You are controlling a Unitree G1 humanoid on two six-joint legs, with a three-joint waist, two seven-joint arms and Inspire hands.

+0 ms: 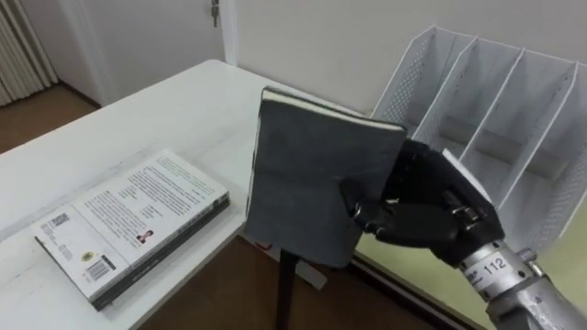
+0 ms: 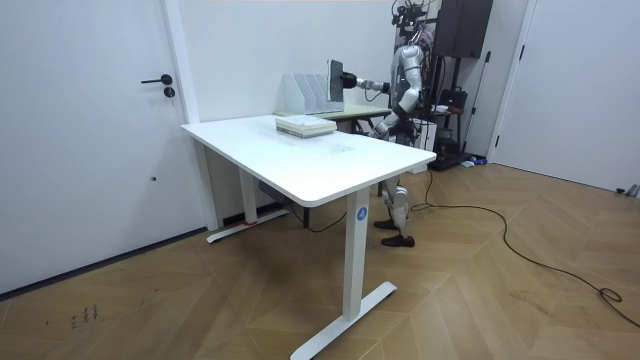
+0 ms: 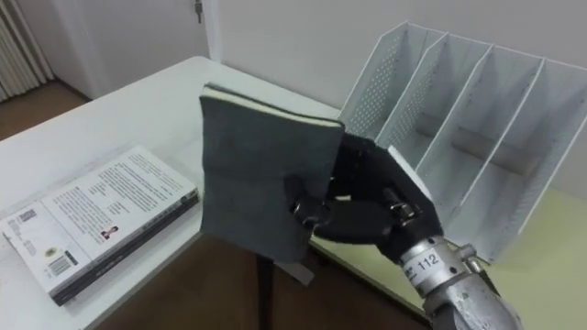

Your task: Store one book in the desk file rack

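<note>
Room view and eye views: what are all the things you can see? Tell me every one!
grey book: 1, dark grey, held upright in the air before the rack
printed book: 1, white cover, flat on the table
table: 1, white, at the robot's left
rack: 1, white, perforated, open slots, on the yellow-green top
yellow-green top: 1, beyond the table's edge
door: 1, white with a dark handle, room view's left
cabinet: 1, dark, behind the robot
right hand: 1, black, curled round the grey book
left hand: 1, low at the robot's side
</note>
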